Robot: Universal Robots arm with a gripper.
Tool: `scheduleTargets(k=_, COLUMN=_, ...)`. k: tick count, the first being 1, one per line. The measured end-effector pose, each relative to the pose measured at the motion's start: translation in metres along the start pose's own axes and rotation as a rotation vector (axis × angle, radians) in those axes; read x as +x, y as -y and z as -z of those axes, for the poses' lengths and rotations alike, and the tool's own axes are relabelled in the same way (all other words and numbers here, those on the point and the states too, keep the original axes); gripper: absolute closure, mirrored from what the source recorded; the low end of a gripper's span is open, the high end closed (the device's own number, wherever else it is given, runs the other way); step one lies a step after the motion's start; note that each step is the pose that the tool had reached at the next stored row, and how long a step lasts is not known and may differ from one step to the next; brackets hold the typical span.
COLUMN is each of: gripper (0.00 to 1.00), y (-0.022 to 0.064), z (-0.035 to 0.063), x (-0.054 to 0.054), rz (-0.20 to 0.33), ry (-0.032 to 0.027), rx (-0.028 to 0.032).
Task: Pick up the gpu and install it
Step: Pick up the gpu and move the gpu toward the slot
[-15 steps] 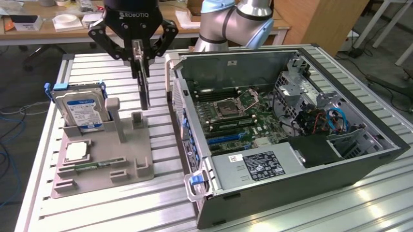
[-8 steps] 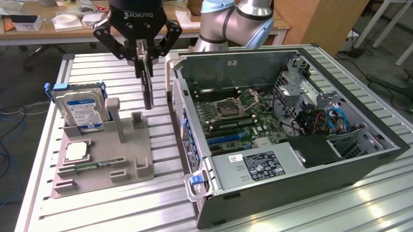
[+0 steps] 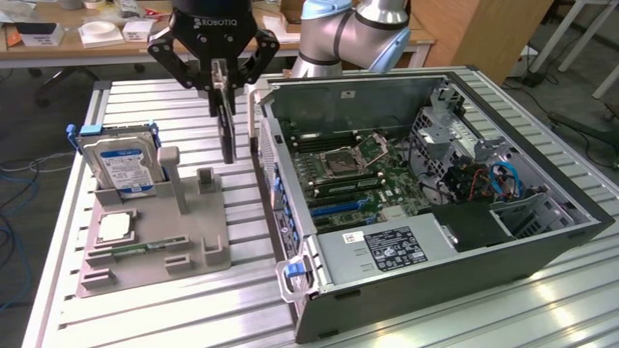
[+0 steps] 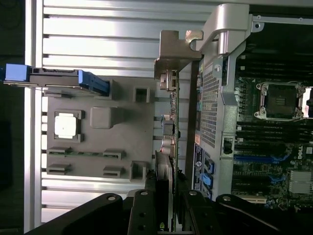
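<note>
Exterior view first: I see the gripper (image 3: 220, 81) hanging over the slatted metal table (image 3: 145, 312), its jaws clamped on the upper edge of the gpu (image 3: 227, 130). The card hangs upright and edge-on to that camera. It sits between the grey holder tray (image 3: 193, 250) on the exterior view's left and the open computer case (image 3: 425, 290) on the exterior view's right, just beside the case's outer wall and not inside it. Its lower edge looks clear of the tray, though I cannot be sure of the gap. On the tray I can make out the hard drive (image 3: 121, 165) standing upright in its slot, a square processor chip (image 3: 114, 226) lying flat, and a narrow memory stick (image 3: 135, 249) lying near the tray's front edge. Inside the case the motherboard (image 3: 358, 177) lies exposed, with a power supply (image 3: 382, 250) at the near end. From the wrist view I look down along the gpu (image 4: 168, 127) from the gripper (image 4: 166, 200); the black fingers (image 4: 145, 208) press on both faces of the card, and its silver end bracket (image 4: 175, 49) is at the far end, close to the case (image 4: 215, 83) wall. The tray (image 4: 127, 147) and hard drive (image 4: 54, 78) lie to the card's other side.
</note>
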State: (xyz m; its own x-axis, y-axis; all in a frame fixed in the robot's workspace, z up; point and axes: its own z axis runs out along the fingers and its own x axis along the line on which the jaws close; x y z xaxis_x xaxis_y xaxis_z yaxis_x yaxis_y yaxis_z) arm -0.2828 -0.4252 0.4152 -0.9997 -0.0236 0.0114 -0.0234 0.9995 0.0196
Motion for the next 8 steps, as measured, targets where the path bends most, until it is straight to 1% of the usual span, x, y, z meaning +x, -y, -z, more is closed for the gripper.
scheduleTargets(k=5, gripper=0.74, y=0.0001, z=0.0000, x=-0.0045, rz=0.000, ry=0.0001, rx=0.0000)
scheduleTargets(k=6, gripper=0.74, y=0.0001, z=0.0000, x=-0.0052, rz=0.000, ry=0.0001, rx=0.0008)
scheduleTargets(k=8, gripper=0.74, y=0.0001, z=0.0001, x=-0.0061, rz=0.000, ry=-0.0001, rx=0.0048)
